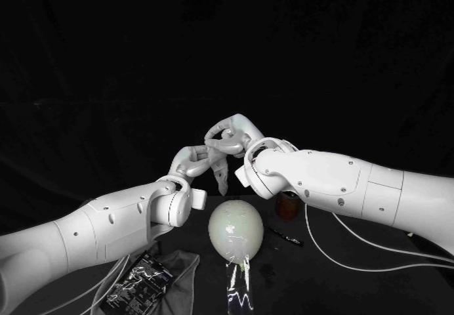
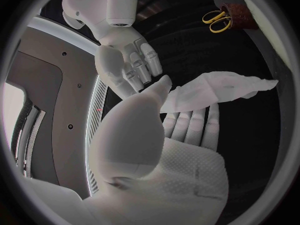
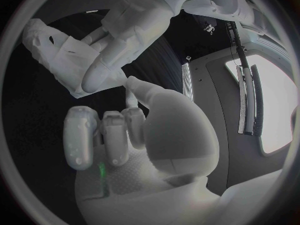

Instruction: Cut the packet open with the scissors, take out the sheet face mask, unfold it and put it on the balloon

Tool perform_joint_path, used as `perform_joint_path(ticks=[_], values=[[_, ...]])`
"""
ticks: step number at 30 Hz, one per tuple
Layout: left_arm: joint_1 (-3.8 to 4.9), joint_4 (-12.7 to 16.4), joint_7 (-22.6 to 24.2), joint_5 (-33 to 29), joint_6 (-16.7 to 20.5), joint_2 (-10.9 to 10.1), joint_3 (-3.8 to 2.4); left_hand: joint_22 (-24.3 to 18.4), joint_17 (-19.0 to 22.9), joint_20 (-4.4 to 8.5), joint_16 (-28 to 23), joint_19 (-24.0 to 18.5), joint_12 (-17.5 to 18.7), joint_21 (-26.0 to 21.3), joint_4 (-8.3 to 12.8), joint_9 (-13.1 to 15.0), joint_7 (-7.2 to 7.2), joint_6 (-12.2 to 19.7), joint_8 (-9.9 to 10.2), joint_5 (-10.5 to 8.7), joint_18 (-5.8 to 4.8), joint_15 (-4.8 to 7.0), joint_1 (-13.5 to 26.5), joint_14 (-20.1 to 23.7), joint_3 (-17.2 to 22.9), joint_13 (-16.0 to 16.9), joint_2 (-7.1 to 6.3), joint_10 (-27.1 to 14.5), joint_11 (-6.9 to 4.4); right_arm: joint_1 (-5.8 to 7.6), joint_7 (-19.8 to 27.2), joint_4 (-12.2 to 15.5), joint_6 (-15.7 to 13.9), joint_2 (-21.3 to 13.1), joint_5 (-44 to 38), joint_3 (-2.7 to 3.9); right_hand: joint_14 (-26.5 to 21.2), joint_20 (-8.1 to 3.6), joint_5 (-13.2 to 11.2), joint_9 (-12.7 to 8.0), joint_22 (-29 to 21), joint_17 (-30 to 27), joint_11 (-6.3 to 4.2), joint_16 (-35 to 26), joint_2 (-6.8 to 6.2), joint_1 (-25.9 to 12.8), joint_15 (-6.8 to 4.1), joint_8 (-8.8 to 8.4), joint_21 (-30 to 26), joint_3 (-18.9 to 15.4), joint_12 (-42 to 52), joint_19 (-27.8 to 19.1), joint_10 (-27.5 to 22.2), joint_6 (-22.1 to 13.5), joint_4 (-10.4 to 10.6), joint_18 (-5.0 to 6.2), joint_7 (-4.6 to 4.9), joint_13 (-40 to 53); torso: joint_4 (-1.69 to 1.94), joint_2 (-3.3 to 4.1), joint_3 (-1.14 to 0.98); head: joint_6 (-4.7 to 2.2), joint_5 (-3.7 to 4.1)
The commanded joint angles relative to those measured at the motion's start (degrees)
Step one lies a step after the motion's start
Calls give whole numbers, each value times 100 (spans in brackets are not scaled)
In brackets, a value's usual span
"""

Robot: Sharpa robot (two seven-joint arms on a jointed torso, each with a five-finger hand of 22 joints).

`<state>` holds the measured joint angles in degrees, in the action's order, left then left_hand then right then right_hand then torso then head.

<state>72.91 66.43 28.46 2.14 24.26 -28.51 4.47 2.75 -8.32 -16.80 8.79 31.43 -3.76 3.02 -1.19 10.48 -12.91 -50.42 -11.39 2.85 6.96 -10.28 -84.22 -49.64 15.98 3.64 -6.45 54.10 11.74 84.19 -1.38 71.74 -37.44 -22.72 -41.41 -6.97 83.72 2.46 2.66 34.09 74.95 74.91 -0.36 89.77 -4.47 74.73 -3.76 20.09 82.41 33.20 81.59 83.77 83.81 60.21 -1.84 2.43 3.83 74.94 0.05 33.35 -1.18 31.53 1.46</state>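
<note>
Above the balloon (image 1: 235,230), the left hand (image 1: 193,163) pinches the folded mask (image 2: 219,90) aloft, presumably so the right hand (image 1: 235,135), fingers closed and empty, can unfold it.

The balloon (image 1: 235,228) stands at the front middle of the tabletop (image 1: 364,295). Behind and above it the left hand (image 1: 192,161) and right hand (image 1: 237,134) meet. The sheet face mask (image 2: 219,87) hangs from the left hand, with the right hand just beside it. The packet (image 1: 142,279) lies front left of the balloon, on a cloth (image 1: 185,262). The scissors (image 2: 215,20) stand in a holder (image 1: 288,207) just right of the balloon.
</note>
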Motion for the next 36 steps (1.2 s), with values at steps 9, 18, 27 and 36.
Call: perform_joint_path(ticks=[9,18,27,36], values=[[6,-24,58,-44,107,30,-10,33,65,18,-172,-131,19,46,208,-80,-76,247,175,-12,-136,-78,-341,265,386,-4,274,-259,55,6,51,-23,-55,28,-49,7,628,-5,13,10,1277,1508,-20,23,39,44,-19,12,9,35,32,234,360,32,15,-70,3,1064,-1,-1,-3,3,0],[7,-66,124,-63,41,83,-11,87,10,16,-36,545,-3,205,-62,-20,-26,-145,1,-10,60,46,-36,-156,1024,-3,571,22,-48,6,36,-29,-23,47,-49,7,628,-5,13,10,1277,1508,-20,23,39,44,-19,12,9,35,32,234,360,32,15,-70,3,1064,0,-7,0,7,-10],[8,-158,198,-215,42,169,-14,128,-23,19,42,1153,-60,316,-260,77,69,-406,-179,-8,151,151,160,-423,1346,2,632,477,-166,7,14,-42,15,74,-44,7,627,-6,14,12,1273,1502,-19,19,40,33,-20,15,-5,58,22,227,358,30,4,-67,5,1059,-1,-2,-1,5,-13],[8,-121,233,-235,-365,126,-17,158,-63,24,92,1509,0,436,-327,155,122,-476,-285,-7,291,220,178,-603,1731,-12,732,665,-225,13,38,-238,64,114,181,6,597,10,12,-11,1200,1385,28,-51,33,-102,14,-78,-236,94,-450,104,195,-200,30,-16,66,808,2,-2,-3,-1,-16]])
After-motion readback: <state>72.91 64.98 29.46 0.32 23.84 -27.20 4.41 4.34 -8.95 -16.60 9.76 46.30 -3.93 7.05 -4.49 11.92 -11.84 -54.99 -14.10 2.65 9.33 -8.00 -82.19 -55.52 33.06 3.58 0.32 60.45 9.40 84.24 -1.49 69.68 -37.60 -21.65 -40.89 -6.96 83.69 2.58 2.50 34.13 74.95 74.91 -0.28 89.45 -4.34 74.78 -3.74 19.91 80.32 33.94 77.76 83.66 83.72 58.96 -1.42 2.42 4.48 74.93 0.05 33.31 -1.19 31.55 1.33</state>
